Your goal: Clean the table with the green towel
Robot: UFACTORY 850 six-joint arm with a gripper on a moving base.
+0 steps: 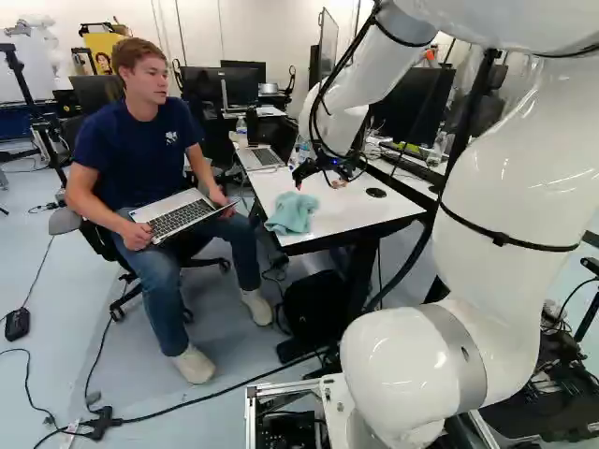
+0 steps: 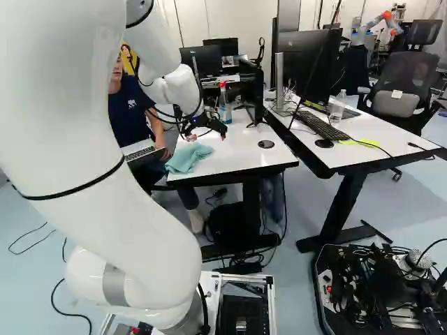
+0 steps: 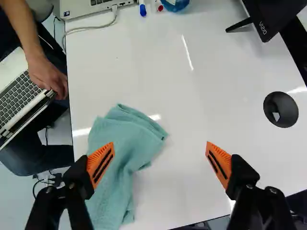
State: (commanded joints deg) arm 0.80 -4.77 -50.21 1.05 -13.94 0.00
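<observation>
- Gripper spread wide above the white table
- Green towel crumpled at the near-left corner, partly under one finger
- Seated person with laptop beside the left edge
- Cable grommet near the right edge

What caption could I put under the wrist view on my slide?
Open gripper above the white table, with one orange pad over the edge of the crumpled green towel.

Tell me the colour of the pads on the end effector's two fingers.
Bright orange with dark slots, seen best in the wrist view.
</observation>
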